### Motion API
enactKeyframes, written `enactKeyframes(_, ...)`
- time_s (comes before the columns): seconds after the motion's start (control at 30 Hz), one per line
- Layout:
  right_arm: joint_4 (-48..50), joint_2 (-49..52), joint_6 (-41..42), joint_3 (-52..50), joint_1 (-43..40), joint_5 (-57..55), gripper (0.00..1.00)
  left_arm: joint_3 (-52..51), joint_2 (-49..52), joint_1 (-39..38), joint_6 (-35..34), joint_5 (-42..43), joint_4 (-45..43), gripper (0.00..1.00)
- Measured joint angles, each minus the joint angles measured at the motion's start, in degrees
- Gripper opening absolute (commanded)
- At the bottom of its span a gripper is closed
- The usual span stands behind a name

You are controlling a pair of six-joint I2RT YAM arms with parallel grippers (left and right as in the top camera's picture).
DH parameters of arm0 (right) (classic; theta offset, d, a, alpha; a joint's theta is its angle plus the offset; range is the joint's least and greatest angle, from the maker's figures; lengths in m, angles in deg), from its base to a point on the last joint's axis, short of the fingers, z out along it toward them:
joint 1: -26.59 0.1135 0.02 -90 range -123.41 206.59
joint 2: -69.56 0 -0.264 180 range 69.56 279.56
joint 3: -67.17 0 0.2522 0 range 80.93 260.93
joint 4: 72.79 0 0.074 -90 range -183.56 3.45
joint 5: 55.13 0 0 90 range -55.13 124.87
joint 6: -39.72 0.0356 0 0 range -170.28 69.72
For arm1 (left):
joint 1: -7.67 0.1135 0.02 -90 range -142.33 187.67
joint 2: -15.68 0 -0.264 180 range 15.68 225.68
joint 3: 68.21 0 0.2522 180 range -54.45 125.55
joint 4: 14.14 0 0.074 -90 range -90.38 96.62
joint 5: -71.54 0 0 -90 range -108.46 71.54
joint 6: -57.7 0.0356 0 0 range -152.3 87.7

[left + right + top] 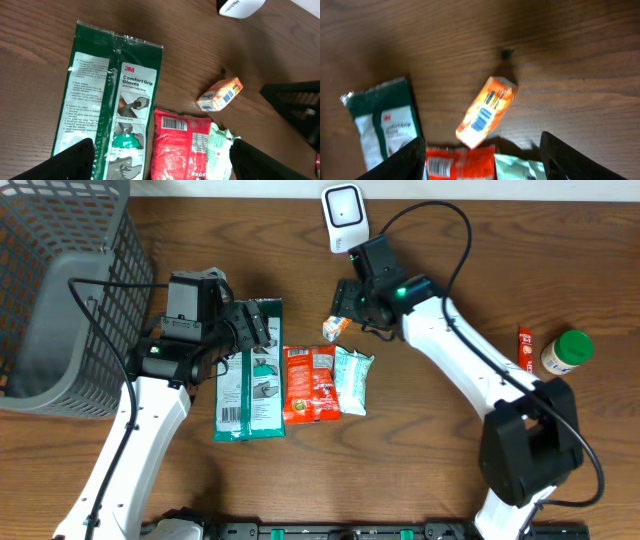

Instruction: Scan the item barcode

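Your small orange box (486,111) lies near the surface's far edge, just short of the white scanner (343,215). It looks light, stiff and crushable, so take its long sides. Right jaws hang wide above it, empty; left jaws are wide and empty too.

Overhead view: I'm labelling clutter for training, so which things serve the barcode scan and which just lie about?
In the job: white scanner, small orange box.
Lying about: green glove packet, red snack packet, pale green packet, grey basket, green-lidded jar, red sachet.
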Motion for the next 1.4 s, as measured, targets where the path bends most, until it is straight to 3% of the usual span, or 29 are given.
enactKeyframes(0.3,6.36,6.78,8.39,-0.02,2.62,-5.38,0.63,0.0,0.0,0.0,0.0,0.0,0.0,0.86)
enactKeyframes(0.6,8.39,11.41,10.71,-0.15,3.74,-5.97,0.31,0.0,0.0,0.0,0.0,0.0,0.02,0.86)
enactKeyframes(0.8,6.12,11.1,8.57,-0.15,3.39,-6.14,0.19,0.0,0.0,0.0,0.0,0.0,0.0,0.87)
enactKeyframes(0.93,1.4,8.76,5.05,-0.39,2.19,-6.62,0.06,0.0,0.0,0.0,0.0,0.0,0.0,0.87)
enactKeyframes(1.2,-11.45,-3.15,-6.45,-0.39,-3.63,-7.87,0.07,0.0,0.0,0.0,0.0,0.0,0.0,0.86)
enactKeyframes(1.4,-23.52,-5.57,-19.45,-0.48,-5.33,-5.6,0.16,0.0,0.0,0.0,0.0,0.0,0.0,0.86)
